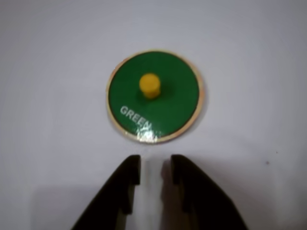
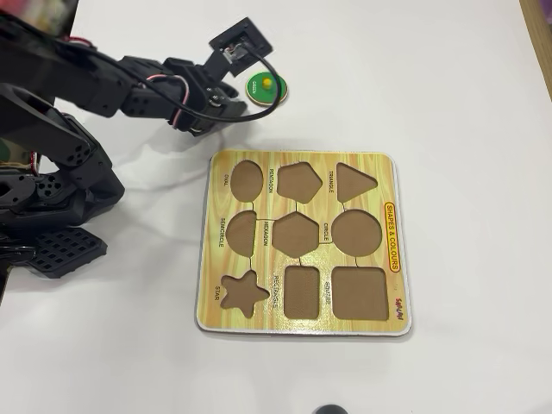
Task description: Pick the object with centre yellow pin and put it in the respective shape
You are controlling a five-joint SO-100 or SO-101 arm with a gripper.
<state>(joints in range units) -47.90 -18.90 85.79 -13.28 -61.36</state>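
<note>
In the overhead view the black arm (image 2: 103,86) reached rightward from the left. The gripper (image 1: 155,170) stood slightly parted, holding nothing, just short of the green disc (image 1: 154,96), which lay flat on bare white table (image 2: 448,86), clear of the puzzle board (image 2: 304,244). Its round brown circle cut-out (image 2: 357,233) sat empty near the board's right edge.
</note>
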